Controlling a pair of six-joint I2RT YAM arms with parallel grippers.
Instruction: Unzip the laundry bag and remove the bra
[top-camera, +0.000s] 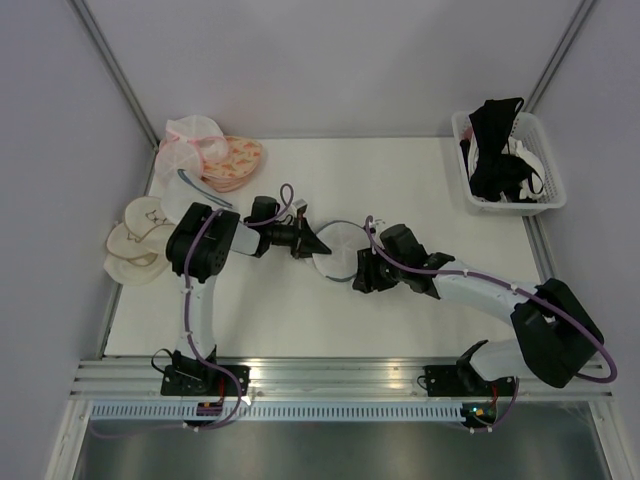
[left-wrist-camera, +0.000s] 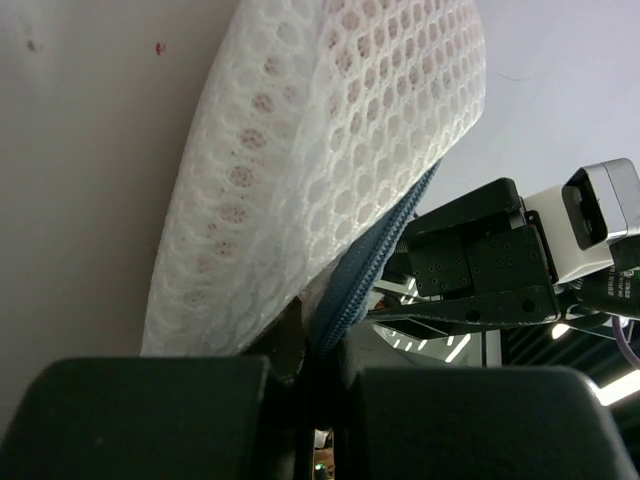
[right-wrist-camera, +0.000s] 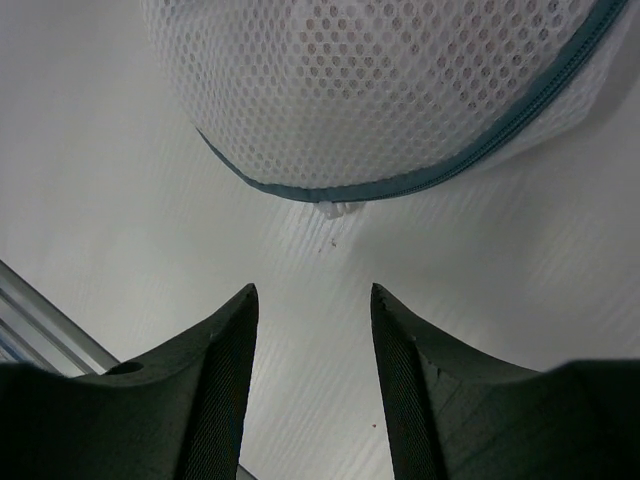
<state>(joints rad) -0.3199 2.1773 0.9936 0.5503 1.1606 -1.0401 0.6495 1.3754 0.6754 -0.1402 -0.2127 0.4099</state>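
We see the laundry bag (left-wrist-camera: 320, 150) of white, translucent honeycomb mesh cloth, rough-textured, edged by a grey-blue woven zipper (left-wrist-camera: 355, 275). The fingers (right-wrist-camera: 220, 400) of the right gripper (right-wrist-camera: 312, 292) are matt black plastic, finely ribbed. The table (right-wrist-camera: 130, 180) is smooth, matt white.

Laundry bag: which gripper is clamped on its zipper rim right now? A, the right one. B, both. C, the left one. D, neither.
C: the left gripper is pinched shut on the laundry bag at its zipper rim, while the right gripper stands open, short of the bag with nothing between its fingers.
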